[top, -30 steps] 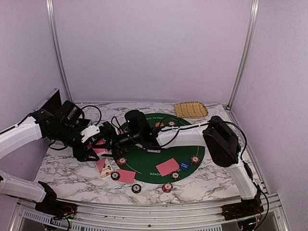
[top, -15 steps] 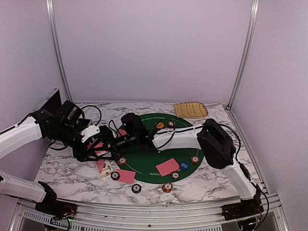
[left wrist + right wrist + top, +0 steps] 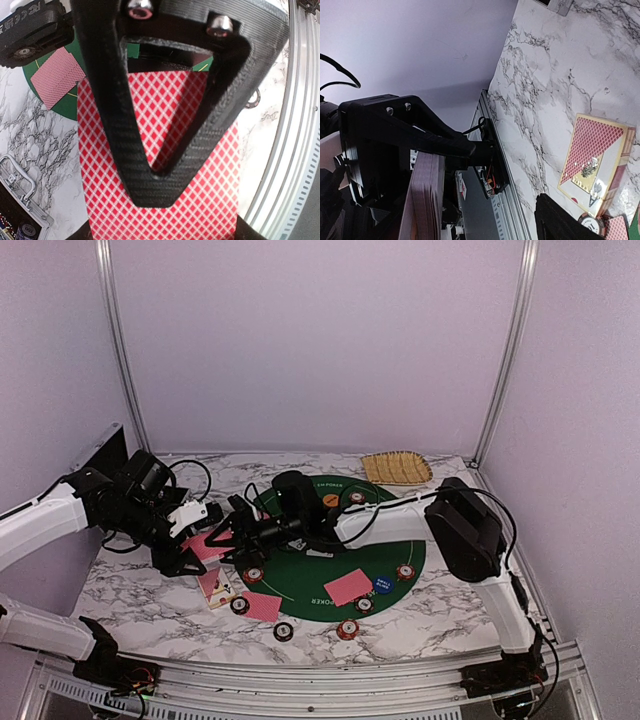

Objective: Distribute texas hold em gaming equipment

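Two grippers meet over the desk's left side.
Left gripper [image 3: 186,543] clamps the deck [image 3: 165,107], long axis pointing at the right gripper [image 3: 233,528] just beside it, which is open; whether it is closing cannot be told.

The green felt mat [image 3: 300,580] reads "POKER" along its rim.

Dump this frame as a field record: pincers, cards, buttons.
left pincer: shut on card deck
right pincer: beside the deck, open, closing or not unclear
card box: off the green mat, near-left
card on mat: face down, near side
card at mat edge: face down, near-left
blue button: on mat, right of that card
orange button: on mat, far side
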Action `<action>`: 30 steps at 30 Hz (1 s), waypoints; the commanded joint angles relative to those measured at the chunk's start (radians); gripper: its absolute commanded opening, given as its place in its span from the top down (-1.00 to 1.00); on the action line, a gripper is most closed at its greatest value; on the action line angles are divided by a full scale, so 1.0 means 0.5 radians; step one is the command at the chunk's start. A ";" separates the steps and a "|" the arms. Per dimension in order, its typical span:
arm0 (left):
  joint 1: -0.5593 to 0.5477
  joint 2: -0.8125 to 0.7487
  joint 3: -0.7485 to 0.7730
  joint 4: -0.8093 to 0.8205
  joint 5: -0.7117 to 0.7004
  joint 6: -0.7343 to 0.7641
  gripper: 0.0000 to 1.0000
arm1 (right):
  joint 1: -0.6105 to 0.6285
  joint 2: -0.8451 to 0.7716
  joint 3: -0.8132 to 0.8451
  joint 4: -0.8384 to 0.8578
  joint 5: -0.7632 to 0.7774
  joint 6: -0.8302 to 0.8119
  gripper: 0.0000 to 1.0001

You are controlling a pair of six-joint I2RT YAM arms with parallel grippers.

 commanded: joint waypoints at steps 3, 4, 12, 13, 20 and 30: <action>0.013 -0.057 -0.009 0.052 0.016 -0.001 1.00 | -0.028 -0.085 -0.057 0.046 0.008 0.038 -0.46; 0.013 -0.056 -0.013 0.052 0.011 -0.001 1.00 | -0.032 -0.093 -0.058 0.058 0.003 0.041 -0.40; 0.013 -0.056 -0.040 0.054 -0.029 0.003 1.00 | -0.046 -0.173 -0.090 0.100 -0.038 0.053 0.37; 0.013 -0.058 -0.041 0.053 -0.032 0.003 1.00 | -0.051 -0.184 -0.101 0.098 -0.041 0.048 0.39; 0.013 -0.065 -0.045 0.050 -0.036 0.002 1.00 | -0.074 -0.255 -0.161 0.031 -0.049 0.007 0.52; 0.013 -0.069 -0.062 0.052 -0.050 0.009 1.00 | -0.106 -0.318 -0.153 -0.093 -0.104 -0.030 1.00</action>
